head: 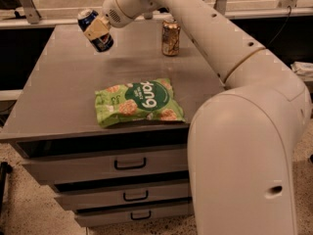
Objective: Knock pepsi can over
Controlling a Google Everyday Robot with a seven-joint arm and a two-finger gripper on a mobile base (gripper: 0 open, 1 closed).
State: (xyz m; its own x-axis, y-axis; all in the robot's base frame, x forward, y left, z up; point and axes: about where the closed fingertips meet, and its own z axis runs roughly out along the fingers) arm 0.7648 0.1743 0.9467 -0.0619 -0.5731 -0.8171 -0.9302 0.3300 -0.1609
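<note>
The pepsi can point(96, 32), dark blue with a silver top, is tilted with its top leaning to the left. It hangs above the far left part of the grey table point(63, 92). My gripper point(98, 29) is shut on it, with a tan finger point(96, 27) lying across the can's middle. The white arm point(195, 23) reaches in from the lower right across the table's far side. A faint shadow lies on the tabletop below and to the right of the can.
A gold can point(170, 37) stands upright at the table's far right, right of the gripper. A green snack bag point(139, 102) lies flat near the front edge. Drawers point(129, 164) sit below the tabletop. My white base point(244, 165) fills the lower right.
</note>
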